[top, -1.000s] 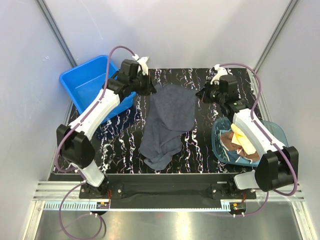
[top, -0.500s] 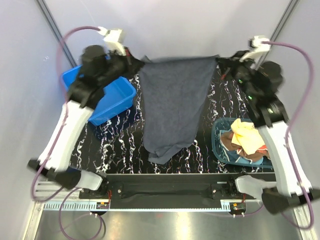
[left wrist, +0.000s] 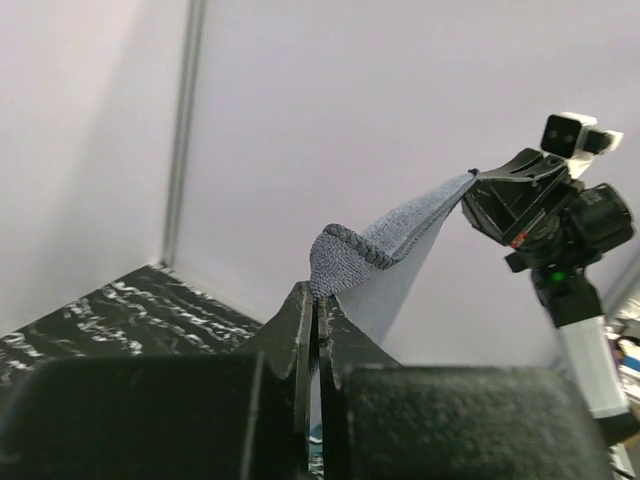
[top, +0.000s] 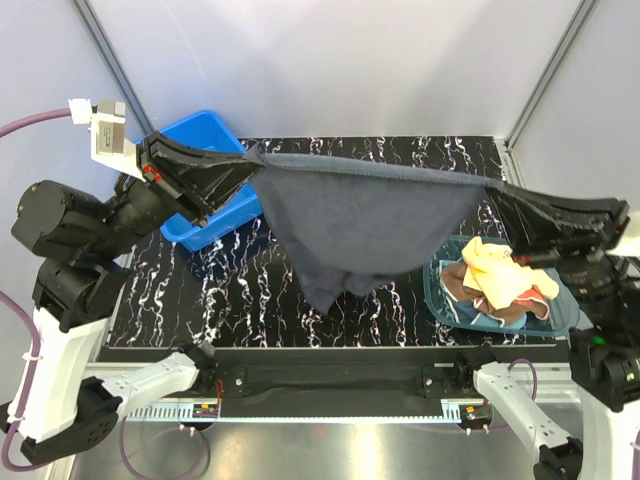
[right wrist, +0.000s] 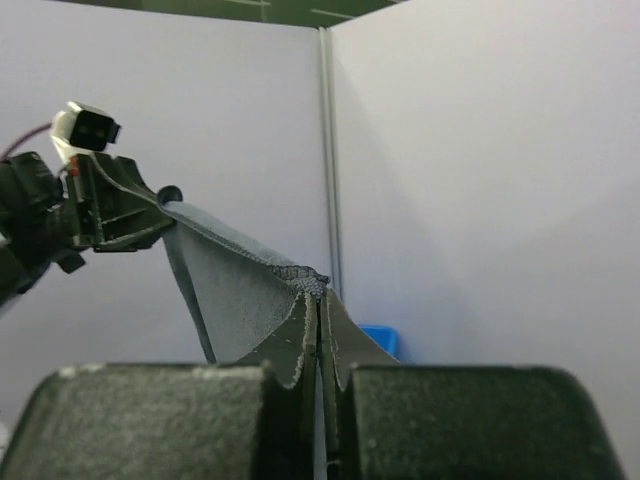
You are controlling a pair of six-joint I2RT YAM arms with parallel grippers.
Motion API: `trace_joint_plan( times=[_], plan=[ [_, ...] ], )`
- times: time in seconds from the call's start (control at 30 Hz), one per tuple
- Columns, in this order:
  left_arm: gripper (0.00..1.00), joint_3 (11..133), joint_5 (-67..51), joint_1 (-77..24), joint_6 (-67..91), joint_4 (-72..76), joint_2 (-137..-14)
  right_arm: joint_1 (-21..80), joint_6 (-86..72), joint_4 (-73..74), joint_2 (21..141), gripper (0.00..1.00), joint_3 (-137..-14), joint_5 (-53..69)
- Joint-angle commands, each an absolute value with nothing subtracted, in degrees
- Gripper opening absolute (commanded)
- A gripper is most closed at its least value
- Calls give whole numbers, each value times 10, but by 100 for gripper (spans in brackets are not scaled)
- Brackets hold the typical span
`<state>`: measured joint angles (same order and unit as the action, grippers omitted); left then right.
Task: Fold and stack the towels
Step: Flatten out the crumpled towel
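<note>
— Top view first. Whereabouts of the dark towel [top: 350,215]?
— Up in the air, stretched between left claw [top: 254,158] and right claw [top: 492,188]. One top corner pinched in each, middle sagging to a point above the table [top: 230,290].
— Anything else down there?
— Blue tub [top: 210,135] at the far left, partly behind the left arm. Teal bowl [top: 440,295] at the near right, with a yellow towel [top: 490,262] heaped over a brown towel [top: 462,283] inside.
— Left wrist view?
— Claw closed tight on a rolled corner of the dark cloth, top edge running off to the other claw at upper right.
— Right wrist view?
— Much the same: clamped on the opposite corner, fabric sloping away toward the left claw at the left, a sliver of blue tub beyond.
</note>
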<state>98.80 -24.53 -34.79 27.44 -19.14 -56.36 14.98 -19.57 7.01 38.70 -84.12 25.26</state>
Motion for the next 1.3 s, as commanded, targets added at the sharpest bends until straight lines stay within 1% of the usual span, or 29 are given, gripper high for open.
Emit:
trace_joint_plan(
  times=[0.0,0.13,0.23,0.27,0.3,0.33,0.37,0.4,0.43,0.5,0.53,0.6,0.63,0.7,0.73,0.77,0.8,0.83,0.9,0.93,1.0,1.17,1.23,1.27],
  plan=[
    [0,973,-265,-359,317,-152,-553,149,-249,46,374,0,-838,276],
    [0,986,-269,-360,326,-162,-557,149,-251,49,367,0,-848,256],
    [0,1004,-259,-360,314,-178,-577,149,-233,57,381,0,-853,219],
    [0,1015,-248,-360,293,-191,-595,149,-222,64,390,0,-859,193],
    [0,1033,-210,-360,279,-212,-610,149,-201,82,402,0,-866,178],
    [0,1068,-184,-359,247,-257,-625,149,-187,88,432,0,-877,165],
    [0,1091,-125,-359,230,-305,-662,149,-159,89,465,0,-880,143],
    [0,1113,-104,-356,217,-306,-683,149,-149,86,466,0,-881,131],
    [0,1130,-98,-335,201,-335,-704,149,-136,82,501,0,-883,116],
    [0,1168,-118,-298,204,-345,-769,149,-101,67,564,0,-893,83],
    [0,1172,-122,-264,209,-336,-792,149,-89,57,587,0,-900,76],
    [0,1174,-125,-239,209,-313,-829,148,-59,25,636,0,-905,66],
    [0,1174,-127,-217,207,-284,-871,146,-51,15,687,0,-913,69],
    [0,1179,-146,-201,207,-252,-916,139,-34,-25,743,0,-919,88],
    [0,1181,-153,-186,207,-220,-961,125,-35,-39,798,0,-924,97],
    [0,1187,-160,-179,210,-207,-990,114,-40,-52,828,0,-931,126],
    [0,1205,-178,-172,214,-194,-1016,103,-47,-68,887,0,-940,143],
    [0,1218,-191,-160,218,-176,-1070,85,-52,-73,916,0,-967,175],
    [0,1257,-214,-148,220,-161,-1114,64,-61,-81,995,0,-1016,210],
    [0,1266,-219,-145,221,-154,-1136,49,-63,-80,1018,0,-1033,244],
    [0,1277,-225,-142,219,-135,-1172,40,-65,-77,1065,0,-1059,275],
    [0,1264,-231,-142,200,-121,-1180,35,-51,-77,1071,0,-1064,290],
    [0,1240,-241,-142,198,-114,-1140,35,-51,-68,1034,0,-1043,286],
    [0,1210,-243,-143,198,-112,-1120,35,-54,-55,1018,0,-1035,284]
  ],
)
